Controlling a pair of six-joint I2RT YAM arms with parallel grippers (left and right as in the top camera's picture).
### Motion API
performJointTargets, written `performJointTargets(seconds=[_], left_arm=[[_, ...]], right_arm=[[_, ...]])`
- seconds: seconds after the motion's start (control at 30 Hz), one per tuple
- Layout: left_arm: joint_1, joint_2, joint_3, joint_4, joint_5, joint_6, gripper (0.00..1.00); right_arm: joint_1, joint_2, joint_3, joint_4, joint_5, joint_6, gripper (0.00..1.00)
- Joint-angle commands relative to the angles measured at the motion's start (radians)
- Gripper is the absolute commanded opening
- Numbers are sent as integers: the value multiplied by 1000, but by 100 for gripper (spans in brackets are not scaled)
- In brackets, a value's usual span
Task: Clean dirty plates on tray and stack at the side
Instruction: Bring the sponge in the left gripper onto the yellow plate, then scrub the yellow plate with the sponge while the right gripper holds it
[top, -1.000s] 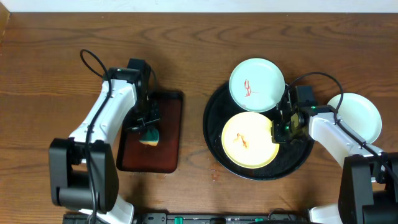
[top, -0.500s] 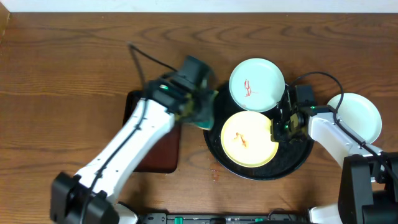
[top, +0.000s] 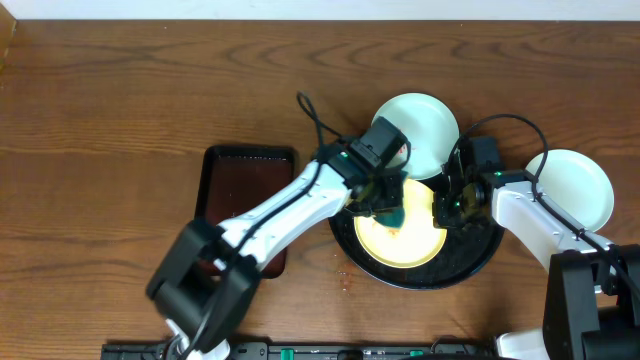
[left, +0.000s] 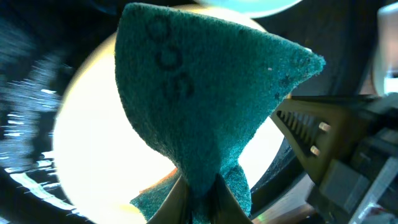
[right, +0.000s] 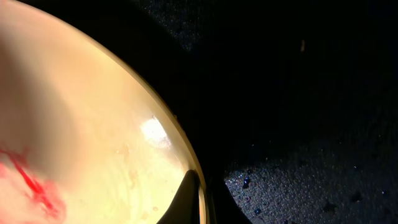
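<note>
The wooden desk (top: 120, 90) carries everything. Right of its middle, toward the near edge, sits the round black tray (top: 478, 255), the widest item. Left of the middle lies the dark-brown rectangular tray (top: 235, 175), partly covered by the left arm, which reaches across it to the black tray.

Two plates are on the black tray. The yellow plate (top: 400, 245) lies in its near half. The white plate (top: 425, 120) is at its far side, hanging over the rim there. A second white plate (top: 575, 185) rests on the bare desk near the right edge, just beside the tray and apart from it.

The teal sponge (top: 395, 208) is directly over the yellow plate's far part. In the left wrist view the sponge (left: 199, 112) is folded to a point above the plate (left: 93, 124); whether it touches cannot be told.

The left gripper (top: 385, 200) is clamped tight on the sponge's lower fold. The right gripper (top: 447, 205) pinches the yellow plate's right rim, one finger inside and one outside.

The right wrist view shows a red smear (right: 31, 183) on the yellow plate (right: 81, 124).
</note>
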Motion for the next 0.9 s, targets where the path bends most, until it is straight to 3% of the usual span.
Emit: performJointTargets(seconds=[0.0, 0.13, 0.37, 0.73, 0.87], left_arm=[[-13, 68, 5, 20, 106, -80, 8], [-20, 148, 5, 68, 233, -87, 8], [-39, 258, 5, 67, 190, 3, 10], [48, 266, 63, -286, -359, 5, 7], [67, 266, 130, -389, -486, 13, 8]], right_arm=[[24, 40, -26, 16, 18, 29, 1], [24, 40, -26, 15, 18, 29, 1], [24, 40, -26, 12, 18, 29, 1], [24, 40, -26, -4, 24, 35, 1], [24, 40, -26, -14, 56, 40, 1]])
